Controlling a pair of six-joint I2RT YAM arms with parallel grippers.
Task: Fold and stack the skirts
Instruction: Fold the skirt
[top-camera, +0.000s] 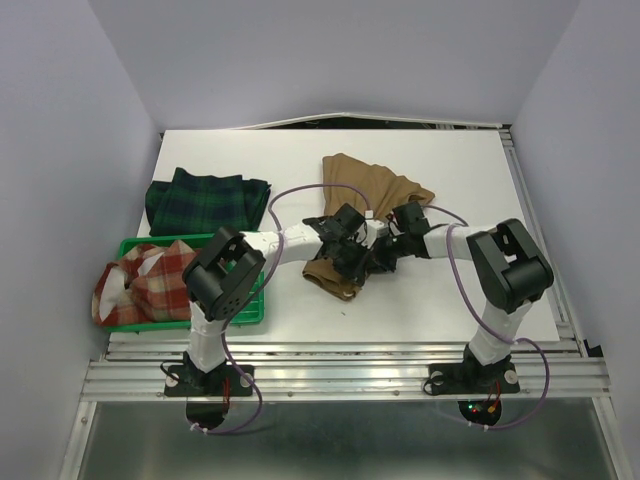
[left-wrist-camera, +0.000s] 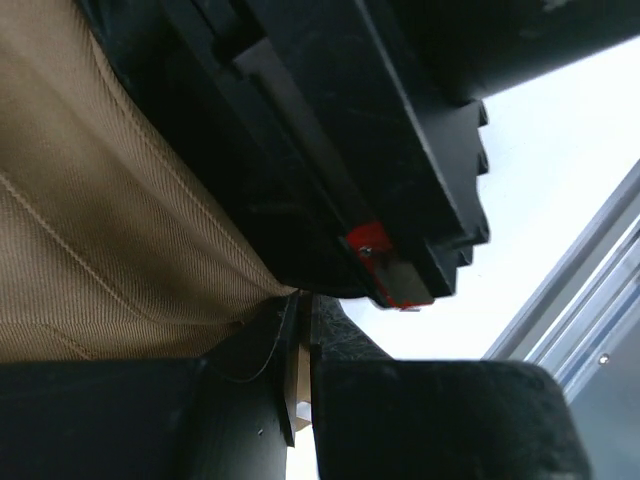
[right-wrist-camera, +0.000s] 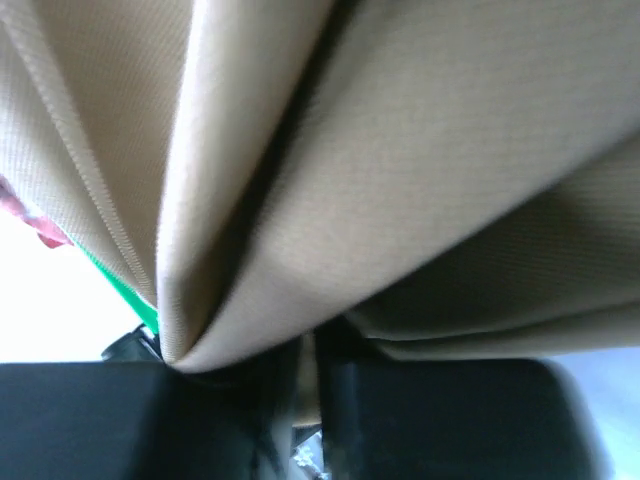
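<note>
The tan-brown pleated skirt (top-camera: 372, 188) lies mid-table, its near edge lifted and bunched between both grippers. My left gripper (top-camera: 352, 262) is shut on a thin fold of the tan skirt (left-wrist-camera: 100, 230), with tan cloth showing between its pads. My right gripper (top-camera: 385, 255) is shut on the tan skirt (right-wrist-camera: 400, 180) too, with cloth draped over its fingers. The two grippers sit close together. The dark green-navy tartan skirt (top-camera: 205, 202) lies folded at back left. The red-orange-white plaid skirt (top-camera: 145, 280) lies crumpled in the green tray (top-camera: 252, 308).
The green tray stands at the near left, beside the left arm's base. White walls enclose the table on three sides. A metal rail runs along the table's right and near edges (top-camera: 540, 345).
</note>
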